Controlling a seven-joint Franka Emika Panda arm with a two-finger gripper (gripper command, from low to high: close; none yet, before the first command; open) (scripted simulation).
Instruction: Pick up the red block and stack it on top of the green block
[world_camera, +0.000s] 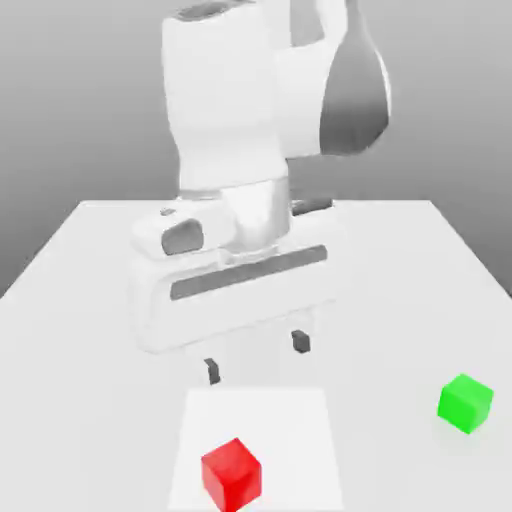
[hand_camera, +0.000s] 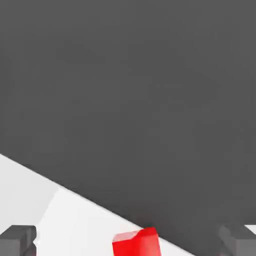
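Grey backdrop rises behind a white table (world_camera: 90, 270), where a brighter white square patch (world_camera: 300, 420) lies at the near edge. Over the table hangs the white Panda arm (world_camera: 250, 110), its gripper (world_camera: 256, 357) pointing down with the two dark fingertips (world_camera: 211, 371) spread wide, holding nothing and poised above the patch's far edge. Smaller still, the red block (world_camera: 231, 473) sits on the patch nearer the camera than the gripper, untouched, and the green block (world_camera: 465, 403) rests well apart toward the exterior view's right.
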